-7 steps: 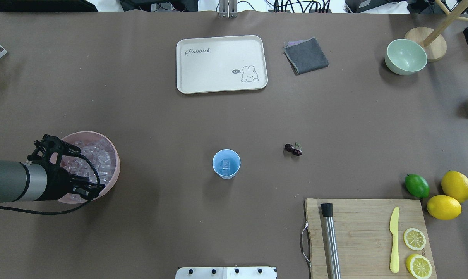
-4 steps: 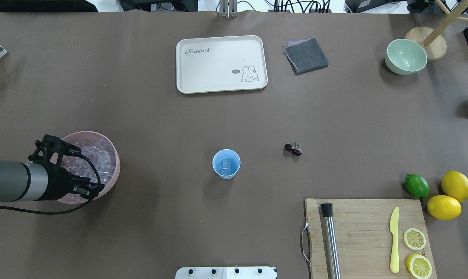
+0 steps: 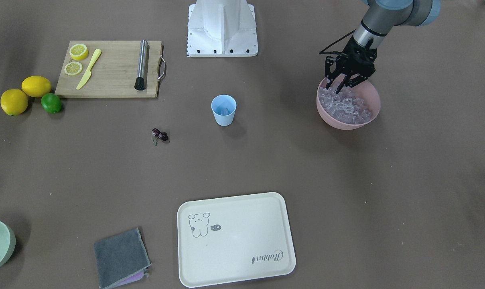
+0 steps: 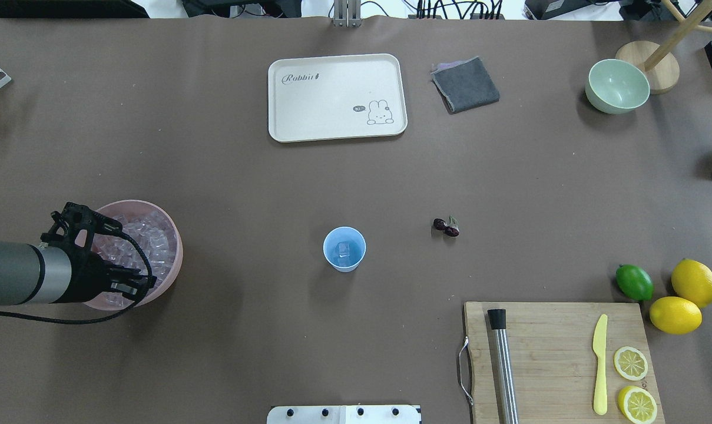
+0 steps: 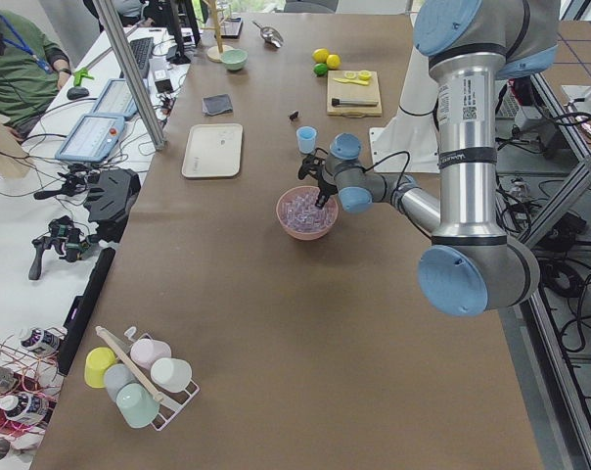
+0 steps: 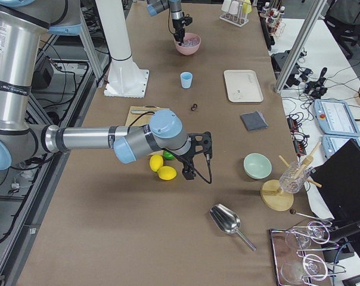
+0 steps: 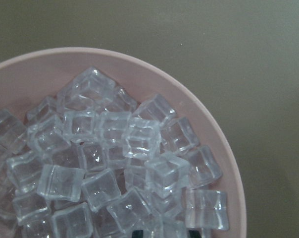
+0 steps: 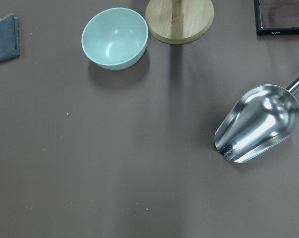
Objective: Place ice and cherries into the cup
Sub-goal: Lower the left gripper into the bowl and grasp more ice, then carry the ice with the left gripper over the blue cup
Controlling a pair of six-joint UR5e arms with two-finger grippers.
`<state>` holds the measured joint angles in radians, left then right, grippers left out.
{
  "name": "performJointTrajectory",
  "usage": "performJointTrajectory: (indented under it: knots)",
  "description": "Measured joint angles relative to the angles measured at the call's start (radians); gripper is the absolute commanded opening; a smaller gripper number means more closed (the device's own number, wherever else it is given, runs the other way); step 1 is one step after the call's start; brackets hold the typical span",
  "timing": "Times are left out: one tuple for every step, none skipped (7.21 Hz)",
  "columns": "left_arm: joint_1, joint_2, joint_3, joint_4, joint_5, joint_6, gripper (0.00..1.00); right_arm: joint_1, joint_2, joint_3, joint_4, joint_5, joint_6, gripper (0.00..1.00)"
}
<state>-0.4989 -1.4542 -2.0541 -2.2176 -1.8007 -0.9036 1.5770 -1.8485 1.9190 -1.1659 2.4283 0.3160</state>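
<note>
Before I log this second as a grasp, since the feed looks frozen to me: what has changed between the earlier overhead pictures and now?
Only the left gripper moved, and barely: it seems to have closed further on the ice in the pink bowl. It is partly closed and most likely holds an ice cube. The cup with a cube in it, the cherries and the rest stayed put.

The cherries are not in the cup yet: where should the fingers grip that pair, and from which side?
Probably from straight above, closing across the two round fruits of the small dark red cherry pair. It lies flat, clear of other things, and its thin greenish stems look too slight to pinch.
</note>
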Motion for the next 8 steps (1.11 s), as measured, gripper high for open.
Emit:
performJointTrajectory:
  knots:
    - [-0.005, 0.0, -0.011, 0.0, -0.003, 0.0, 0.0, 0.0, 0.0, 0.0, 0.0, 0.0, 0.0, 1.0]
    - [-0.01, -0.001, -0.03, 0.0, -0.007, -0.001, 0.0, 0.0, 0.0, 0.0, 0.0, 0.0, 0.0, 1.0]
    - [-0.013, -0.011, -0.051, -0.003, -0.008, -0.024, 0.0, 0.0, 0.0, 0.0, 0.0, 0.0, 0.0, 1.0]
    - [-0.013, -0.047, -0.064, -0.007, -0.006, -0.093, 0.0, 0.0, 0.0, 0.0, 0.0, 0.0, 0.0, 1.0]
    - [-0.01, -0.117, -0.059, -0.009, -0.001, -0.196, 0.0, 0.0, 0.0, 0.0, 0.0, 0.001, 0.0, 1.0]
    - [-0.006, -0.193, -0.038, -0.009, 0.01, -0.269, 0.0, 0.0, 0.0, 0.0, 0.0, 0.001, 0.001, 1.0]
    - [0.005, -0.274, -0.003, -0.007, 0.041, -0.317, 0.0, 0.0, -0.001, 0.0, -0.001, 0.002, 0.001, 1.0]
    - [0.029, -0.358, 0.043, -0.004, 0.089, -0.357, 0.0, 0.0, -0.001, -0.001, -0.002, 0.003, 0.002, 1.0]
